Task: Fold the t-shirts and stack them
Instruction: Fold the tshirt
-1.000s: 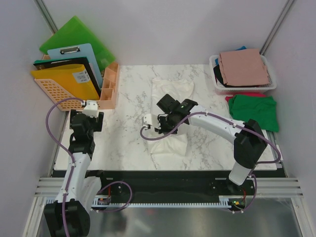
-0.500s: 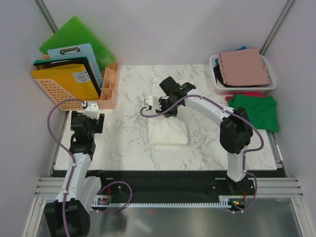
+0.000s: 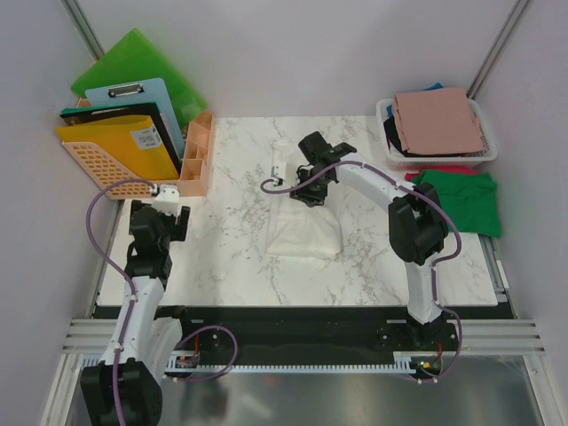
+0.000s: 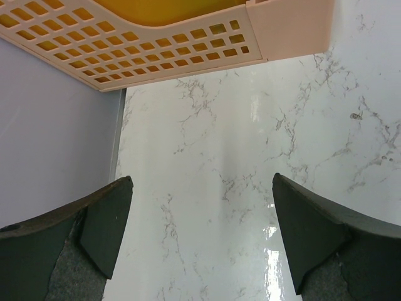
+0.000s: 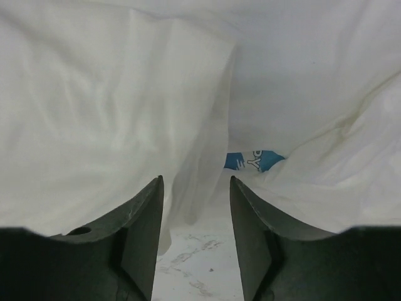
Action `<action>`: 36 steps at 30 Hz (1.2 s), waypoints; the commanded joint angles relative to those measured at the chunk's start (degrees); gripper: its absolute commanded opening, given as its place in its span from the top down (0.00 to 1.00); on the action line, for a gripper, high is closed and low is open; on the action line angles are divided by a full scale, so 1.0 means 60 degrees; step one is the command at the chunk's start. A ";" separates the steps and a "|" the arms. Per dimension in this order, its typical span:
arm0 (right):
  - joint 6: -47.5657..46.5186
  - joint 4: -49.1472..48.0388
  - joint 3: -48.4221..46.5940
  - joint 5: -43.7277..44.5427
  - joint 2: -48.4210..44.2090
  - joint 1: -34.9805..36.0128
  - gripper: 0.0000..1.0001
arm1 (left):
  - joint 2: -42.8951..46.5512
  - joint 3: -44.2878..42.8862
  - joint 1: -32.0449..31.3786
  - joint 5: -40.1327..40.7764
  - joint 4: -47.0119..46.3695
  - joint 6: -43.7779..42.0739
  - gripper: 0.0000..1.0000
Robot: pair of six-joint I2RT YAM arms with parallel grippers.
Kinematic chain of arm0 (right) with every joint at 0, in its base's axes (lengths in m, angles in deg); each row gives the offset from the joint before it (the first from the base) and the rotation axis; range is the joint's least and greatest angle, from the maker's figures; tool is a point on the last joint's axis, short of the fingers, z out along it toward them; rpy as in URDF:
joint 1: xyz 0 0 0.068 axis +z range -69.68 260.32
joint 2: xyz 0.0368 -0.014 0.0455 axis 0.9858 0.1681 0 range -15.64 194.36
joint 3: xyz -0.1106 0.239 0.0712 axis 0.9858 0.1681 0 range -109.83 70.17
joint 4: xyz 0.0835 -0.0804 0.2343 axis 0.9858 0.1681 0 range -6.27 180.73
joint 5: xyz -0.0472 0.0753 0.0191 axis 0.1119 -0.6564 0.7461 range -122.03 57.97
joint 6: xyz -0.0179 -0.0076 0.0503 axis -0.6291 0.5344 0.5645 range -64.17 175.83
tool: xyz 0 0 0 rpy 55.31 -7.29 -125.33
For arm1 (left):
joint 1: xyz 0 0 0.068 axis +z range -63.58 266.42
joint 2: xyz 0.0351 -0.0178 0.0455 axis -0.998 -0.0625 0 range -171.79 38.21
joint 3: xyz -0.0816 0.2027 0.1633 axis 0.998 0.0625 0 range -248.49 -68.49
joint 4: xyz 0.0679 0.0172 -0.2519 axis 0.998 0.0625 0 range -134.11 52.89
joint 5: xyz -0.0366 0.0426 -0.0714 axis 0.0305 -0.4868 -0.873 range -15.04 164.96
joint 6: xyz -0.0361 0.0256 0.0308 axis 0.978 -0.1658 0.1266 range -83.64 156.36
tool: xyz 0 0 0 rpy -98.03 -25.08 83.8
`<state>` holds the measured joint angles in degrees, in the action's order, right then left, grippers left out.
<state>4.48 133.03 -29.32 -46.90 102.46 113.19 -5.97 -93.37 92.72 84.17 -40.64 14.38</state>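
T-shirts: six, one per colour.
Cream-white t-shirt (image 3: pixel 302 232): one.
Green t-shirt (image 3: pixel 461 202): one.
Dusty-pink t-shirt (image 3: pixel 439 120): one.
Partly hidden shirts: three, a red t-shirt (image 3: pixel 437 169), a black t-shirt (image 3: pixel 392 134) and a blue t-shirt (image 3: pixel 433 87).
White mesh basket (image 3: pixel 441 158): one.
Orange lattice rack (image 3: pixel 89 171): one.
Peach desk organiser (image 3: pixel 197 153): one.
Flat boards: four, a green board (image 3: pixel 133 58), a blue clipboard (image 3: pixel 149 99), a dark board (image 3: pixel 89 113) and a yellow board (image 3: pixel 115 142).
Robot arms: two, the left arm (image 3: pixel 142 257) and the right arm (image 3: pixel 410 224).

Cream-white t-shirt (image 5: pixel 113 106) lying in folds, filling the view; blue print (image 5: pixel 254 160) peeking between layers; right gripper (image 5: pixel 196 185) standing parted above marble table (image 5: pixel 195 276).
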 commanded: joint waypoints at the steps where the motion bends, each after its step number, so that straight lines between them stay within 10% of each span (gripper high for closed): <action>1: 0.0208 -0.0818 -0.0076 0.0208 -0.0186 0.0031 0.42 | 0.0084 0.0046 0.0019 -0.0275 -0.0021 -0.0190 0.00; 36: 0.1688 -0.1888 -0.1613 -0.0070 0.2157 0.0133 0.31 | -0.0092 0.0090 0.0033 -0.0451 -0.0021 -0.0248 0.00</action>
<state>13.66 122.03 -38.32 -45.92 115.47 113.60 -6.06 -92.80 92.72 82.25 -39.73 14.23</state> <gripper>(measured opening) 0.688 0.996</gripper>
